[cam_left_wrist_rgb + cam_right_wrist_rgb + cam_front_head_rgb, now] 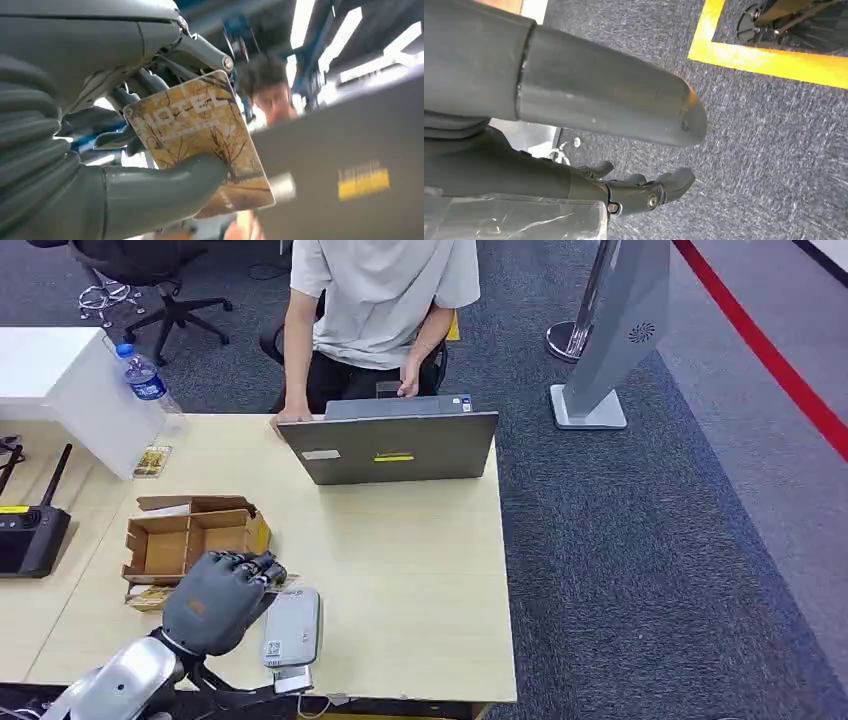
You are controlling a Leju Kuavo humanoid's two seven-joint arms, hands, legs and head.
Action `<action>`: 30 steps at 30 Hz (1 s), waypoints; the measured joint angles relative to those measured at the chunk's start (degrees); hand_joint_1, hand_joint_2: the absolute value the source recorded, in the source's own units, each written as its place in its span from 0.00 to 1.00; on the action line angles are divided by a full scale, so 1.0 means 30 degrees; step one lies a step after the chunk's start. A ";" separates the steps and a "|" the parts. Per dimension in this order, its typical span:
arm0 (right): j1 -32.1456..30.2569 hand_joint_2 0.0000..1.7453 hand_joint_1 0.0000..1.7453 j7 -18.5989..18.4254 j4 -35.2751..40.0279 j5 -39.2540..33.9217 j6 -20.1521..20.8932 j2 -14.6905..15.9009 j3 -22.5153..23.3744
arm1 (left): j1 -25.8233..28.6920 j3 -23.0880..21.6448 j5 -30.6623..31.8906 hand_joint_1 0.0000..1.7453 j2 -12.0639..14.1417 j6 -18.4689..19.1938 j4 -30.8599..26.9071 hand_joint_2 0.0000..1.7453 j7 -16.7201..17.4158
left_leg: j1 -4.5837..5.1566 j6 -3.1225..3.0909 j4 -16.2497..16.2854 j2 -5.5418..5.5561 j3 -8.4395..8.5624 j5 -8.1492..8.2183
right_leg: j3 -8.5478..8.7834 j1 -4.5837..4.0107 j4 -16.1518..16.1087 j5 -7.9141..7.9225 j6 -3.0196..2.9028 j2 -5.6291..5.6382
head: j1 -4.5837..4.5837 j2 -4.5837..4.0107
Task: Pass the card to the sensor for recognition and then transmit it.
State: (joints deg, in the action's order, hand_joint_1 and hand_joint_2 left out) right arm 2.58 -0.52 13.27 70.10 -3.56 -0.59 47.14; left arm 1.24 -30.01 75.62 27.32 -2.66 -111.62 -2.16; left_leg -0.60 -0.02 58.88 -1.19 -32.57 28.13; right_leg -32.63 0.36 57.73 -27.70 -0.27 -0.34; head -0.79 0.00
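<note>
- Yellow-brown hotel card point(200, 145): you see it pinched between the thumb and the darker fingers point(150, 85) of the left hand point(215, 598), as the left wrist view shows.
- Left hand position: it hovers low over the counter point(410, 570), just beside the grey sensor point(292, 628) that lies near the counter's front edge.
- Card pick-up: judge this step done, since the card is in the grasp.
- Recognition: treat it as pending; you cannot tell whether the card is over the sensor face.
- Hand-over: not yet done. A person point(380, 300) sits behind the laptop point(405, 447) across the counter.
- Right hand point(644, 192): it hangs toward the carpet floor point(774, 140), fingers held out nearly straight, grasping nothing.
</note>
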 joint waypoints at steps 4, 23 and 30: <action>0.0000 0.00 0.00 -0.0022 0.0000 -0.0219 0.0196 0.0051 0.0365 | 0.0886 0.0000 -0.0422 1.00 0.0531 0.0995 0.0036 1.00 0.0400 | -0.0001 0.0000 0.0000 0.0010 -0.0004 0.0000 | -0.0001 -0.0001 0.0000 -0.0002 -0.0001 -0.0006 | 0.0000 0.0000; 0.1217 0.00 0.00 0.1632 0.0022 0.0423 0.0328 0.0073 0.0773 | 0.0279 -0.0204 0.0350 1.00 0.0079 0.4305 0.1407 1.00 0.1362 | 0.0000 -0.0006 0.0008 0.0044 -0.0006 -0.0036 | 0.0007 0.0000 0.0000 0.0025 0.0008 -0.0036 | 0.0007 0.0000; 0.1462 0.00 0.00 0.1523 0.0022 0.0525 0.0452 0.0073 0.0773 | 0.0035 -0.0670 0.0452 1.00 -0.0438 0.4480 0.2492 1.00 0.1369 | 0.0001 -0.0006 0.0008 0.0044 -0.0009 -0.0036 | 0.0007 0.0000 -0.0001 0.0025 0.0009 -0.0037 | 0.0007 0.0000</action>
State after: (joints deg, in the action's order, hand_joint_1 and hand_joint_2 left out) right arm 6.97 4.04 13.33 71.67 -2.21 -0.37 49.46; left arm 1.34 -32.02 76.98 26.01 10.78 -104.15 1.95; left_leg -0.59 -0.03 58.90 -1.06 -32.60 28.02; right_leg -32.60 0.37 57.72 -27.62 -0.25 -0.45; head -0.76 0.00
